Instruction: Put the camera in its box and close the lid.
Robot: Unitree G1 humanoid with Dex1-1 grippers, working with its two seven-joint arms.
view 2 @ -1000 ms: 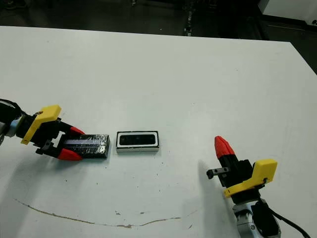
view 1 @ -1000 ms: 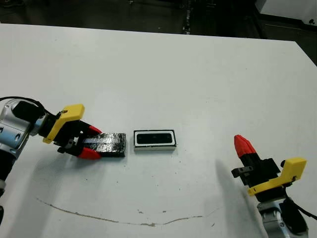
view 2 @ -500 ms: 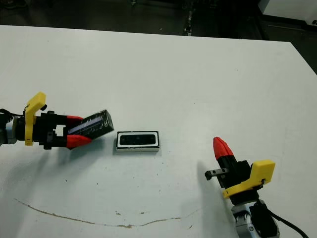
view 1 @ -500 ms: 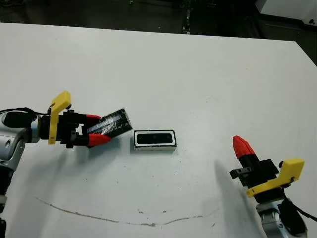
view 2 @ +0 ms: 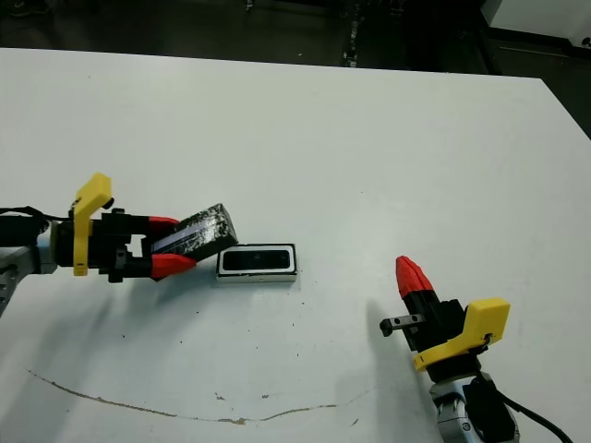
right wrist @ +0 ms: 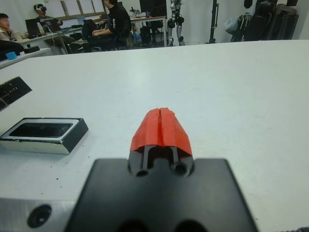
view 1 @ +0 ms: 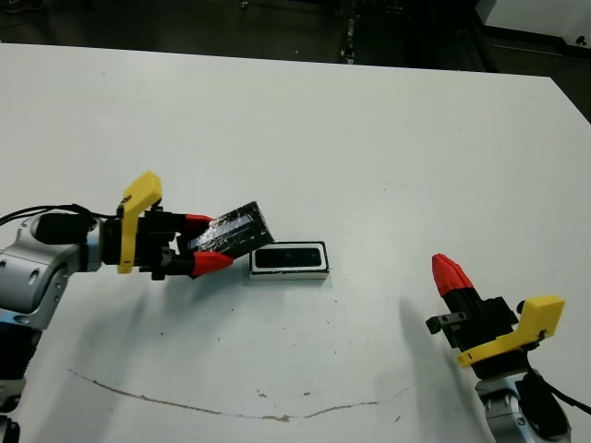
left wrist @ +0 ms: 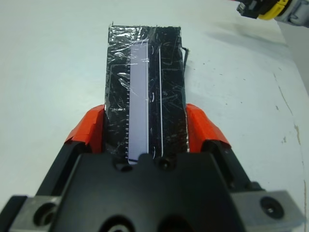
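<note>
Near the table's (view 1: 369, 138) middle, the box (view 1: 289, 261) lay flat with the camera (view 1: 288, 258) already seated inside it, its dark glossy face upward and a thin white border showing around it. Just to its left, the left gripper (view 1: 205, 242) held the lid (view 1: 233, 231) clamped across its width, one red finger on each long side, as the wrist view showed plainly. The lid was off the table and tilted, its free end raised and reaching toward the box's near corner; whether it touched the box could not be told.

The lid looked light and fairly stiff: it stuck out past the fingers without sagging. Its crinkled, shiny wrapping would likely be slick, so a grip only at one end might let it pivot or slide when pressed down. Holding it by the long edges, as it was held, seemed sound, since that left the underside free to settle over the box. The box itself appeared small and light, and probably would skid if nudged sideways, so the lid would want levelling and lowering from above rather than being pushed on.

The right gripper (view 2: 411, 274) rested well apart, toward the table's right front, its fingers pressed together on nothing.
</note>
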